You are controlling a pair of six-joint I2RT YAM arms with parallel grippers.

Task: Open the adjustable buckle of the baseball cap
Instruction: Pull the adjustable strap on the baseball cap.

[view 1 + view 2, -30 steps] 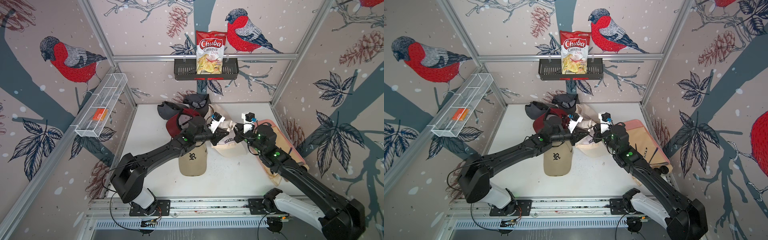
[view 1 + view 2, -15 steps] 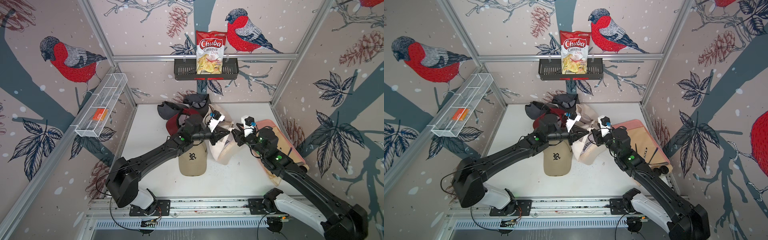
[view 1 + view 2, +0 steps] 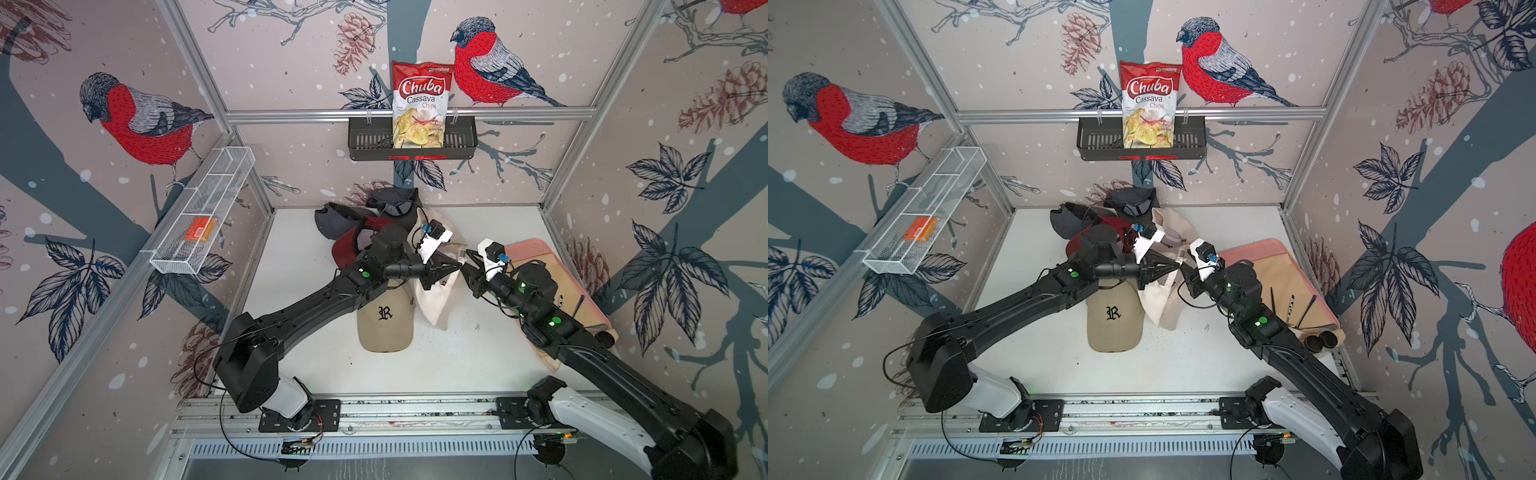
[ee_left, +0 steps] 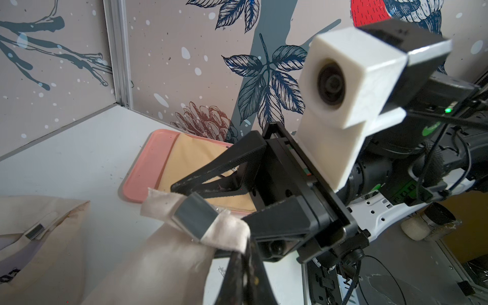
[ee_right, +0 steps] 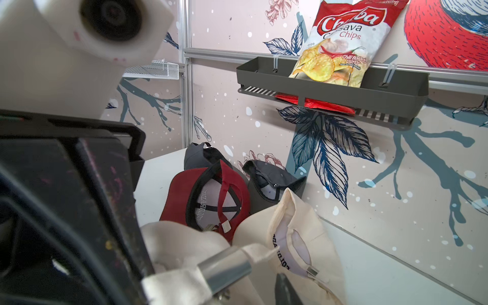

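A cream baseball cap (image 3: 436, 303) (image 3: 1158, 303) hangs above the table by its back strap. My left gripper (image 3: 455, 266) (image 3: 1177, 266) (image 4: 245, 274) is shut on that strap just beside the metal buckle (image 4: 195, 219) (image 5: 224, 266). The short strap end sticks out past the buckle. My right gripper (image 3: 471, 266) (image 4: 208, 203) faces the left one, open, with its fingers either side of the buckle and not pressing it. One right fingertip (image 5: 285, 290) shows apart from the buckle.
A tan cap (image 3: 386, 320) marked R lies under the left arm. A red cap (image 3: 353, 245), dark caps (image 3: 395, 199) and another cream cap (image 5: 298, 237) lie behind. A pink tray (image 3: 536, 249) sits right. On the walls hang a chips bag (image 3: 419, 108) and a wire basket (image 3: 199, 216).
The left gripper has lifted the cream cap a little higher, and it now hangs from the strap. The right gripper has let go, opened and drawn back a little.
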